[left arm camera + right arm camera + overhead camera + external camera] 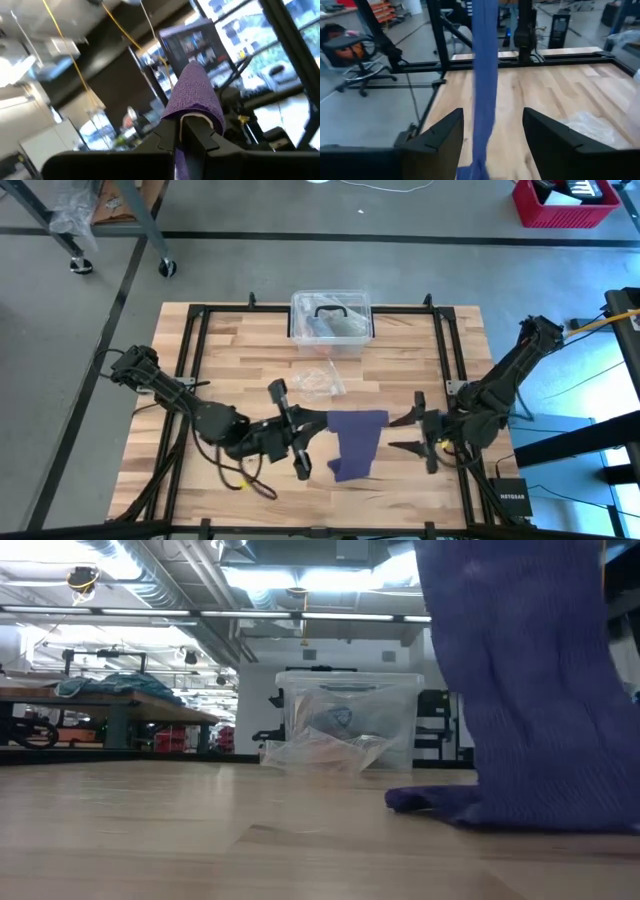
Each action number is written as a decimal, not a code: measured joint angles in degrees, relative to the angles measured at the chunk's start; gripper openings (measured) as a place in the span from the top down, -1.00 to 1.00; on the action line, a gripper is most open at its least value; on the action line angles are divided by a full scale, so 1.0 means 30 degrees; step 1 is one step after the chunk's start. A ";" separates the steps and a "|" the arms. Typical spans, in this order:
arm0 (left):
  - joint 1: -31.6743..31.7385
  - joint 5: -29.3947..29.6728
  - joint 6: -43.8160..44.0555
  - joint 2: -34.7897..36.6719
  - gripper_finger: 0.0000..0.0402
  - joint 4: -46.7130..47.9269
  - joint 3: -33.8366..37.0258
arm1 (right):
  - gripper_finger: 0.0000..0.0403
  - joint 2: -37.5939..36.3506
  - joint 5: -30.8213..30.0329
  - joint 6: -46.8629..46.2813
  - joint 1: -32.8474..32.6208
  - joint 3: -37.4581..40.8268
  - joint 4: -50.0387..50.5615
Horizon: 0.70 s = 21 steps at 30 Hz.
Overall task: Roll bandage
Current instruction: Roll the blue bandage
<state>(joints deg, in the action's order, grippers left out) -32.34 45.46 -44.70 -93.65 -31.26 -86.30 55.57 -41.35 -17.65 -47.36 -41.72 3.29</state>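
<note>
High view: the clear plastic box sits at the bench's far edge, lid on, with pale contents I cannot identify. A crinkled wrapper lies just in front of it. The left gripper pinches the bandage, which hangs to the bench near the front edge. The right gripper is spread beside it.

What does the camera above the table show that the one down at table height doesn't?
Only the high view shows both arms: the left gripper shut on the bandage, lifting one end, and the right gripper open beside it. Only the low view shows the room behind, with ceiling lights and a workbench. Both show the bandage hanging down onto the table, the clear plastic box and the crinkled wrapper.
</note>
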 joint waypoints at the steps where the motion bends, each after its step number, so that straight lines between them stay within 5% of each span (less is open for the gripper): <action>1: 0.0117 -0.0002 0.0688 0.0000 0.96 0.0692 0.0000 | -0.03 0.0289 0.0005 0.0170 0.0250 0.0025 -0.0357; 7: 0.0564 0.0438 0.3479 -0.0051 0.96 0.3853 0.0198 | -0.03 0.1286 0.0945 0.0529 0.0587 0.0018 -0.1221; 14: 0.0565 0.1126 0.4731 -0.0051 0.98 0.3317 0.1583 | -0.03 0.1925 -0.0054 0.0552 0.0742 0.0018 -0.1218; 21: 0.0585 0.0662 0.5682 -0.0072 0.99 0.1688 0.2570 | -0.03 0.2334 0.1122 0.0552 0.2332 0.0018 -0.1163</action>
<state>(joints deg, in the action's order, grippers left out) -30.59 47.45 -27.65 -93.86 -26.19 -78.59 62.57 -37.99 -15.99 -40.37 -41.67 -0.20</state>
